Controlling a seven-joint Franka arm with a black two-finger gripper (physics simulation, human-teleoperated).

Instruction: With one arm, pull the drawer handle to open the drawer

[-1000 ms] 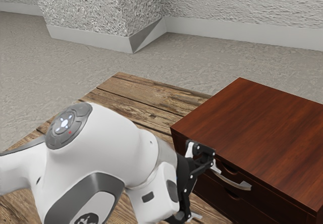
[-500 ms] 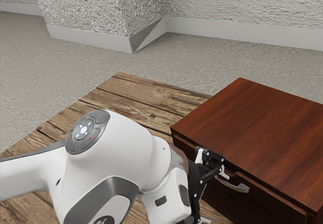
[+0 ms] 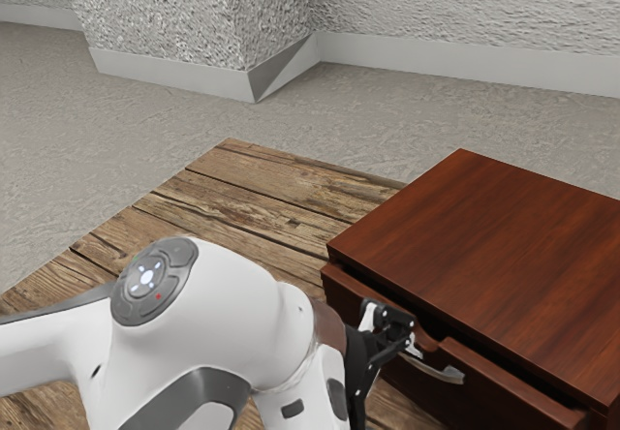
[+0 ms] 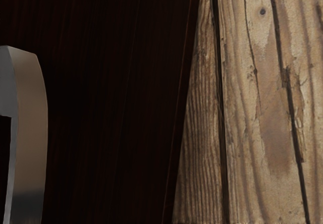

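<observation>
gripper [image 3: 399,339] clamped on drawer handle [image 3: 438,365] near its end; drawer [image 3: 484,382] partly out of cabinet [image 3: 494,246]; pull straight along slide axis, no twist, or grip likely slips

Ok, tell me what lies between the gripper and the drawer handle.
Nothing: in the exterior view the gripper sits at one end of the drawer handle, no gap showing.

Soft, even light throughout.
The cabinet's top [image 3: 504,246] carries a mild sheen; the drawer front [image 4: 111,103] in the wrist view is nearly black, while the drawer handle [image 4: 25,133] and table planks [image 4: 252,108] are evenly lit.
</observation>
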